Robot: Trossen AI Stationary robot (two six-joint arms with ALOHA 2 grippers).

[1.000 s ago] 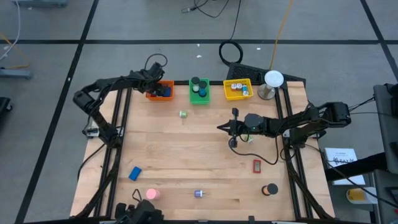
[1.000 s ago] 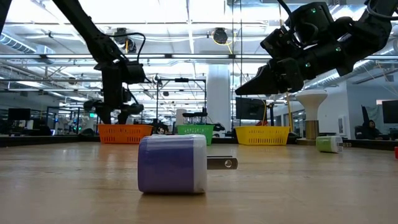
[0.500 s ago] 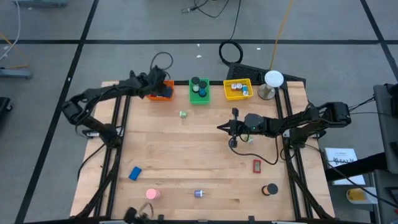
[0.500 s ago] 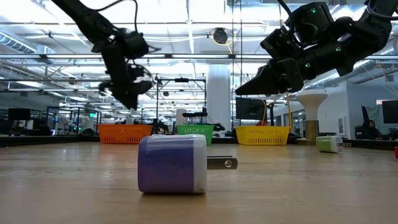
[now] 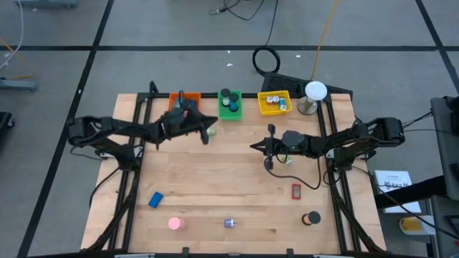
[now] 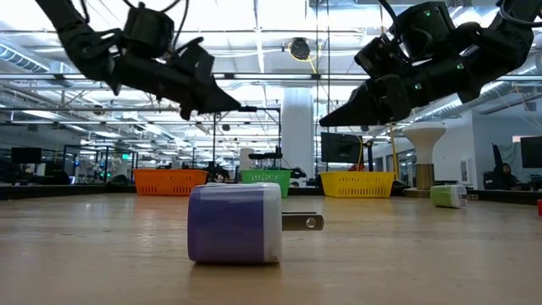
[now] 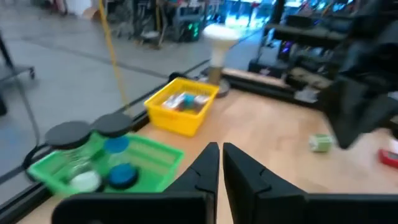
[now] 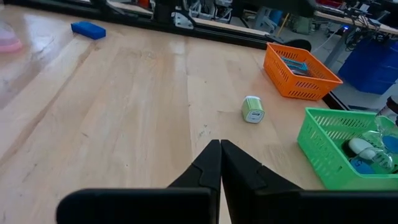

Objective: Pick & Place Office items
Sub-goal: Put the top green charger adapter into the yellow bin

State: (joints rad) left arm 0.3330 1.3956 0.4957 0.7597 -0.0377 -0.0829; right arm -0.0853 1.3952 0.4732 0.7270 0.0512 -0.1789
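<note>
Office items are lying scattered: a green charger (image 5: 211, 132) near the bins, a blue block (image 5: 155, 199), a pink round piece (image 5: 175, 223), a purple plug (image 5: 229, 223), a red piece (image 5: 296, 190) and a black ring (image 5: 312, 218) along the near side. The left gripper (image 5: 206, 129) is hanging clenched and empty just beside the green charger; a reach looks due, needing parted fingers. The right gripper (image 5: 254, 146) is waiting clenched mid-table. The orange bin (image 8: 300, 68) is holding something blue, the green bin (image 7: 102, 165) lids and round pieces, the yellow bin (image 7: 181, 107) small bits.

open tabletop (image 5: 215, 186) mid-table permits passage; orange bin (image 5: 174, 102), green bin (image 5: 230, 105), yellow bin (image 5: 275, 103) and stand (image 5: 313, 96) block the far edge.
</note>
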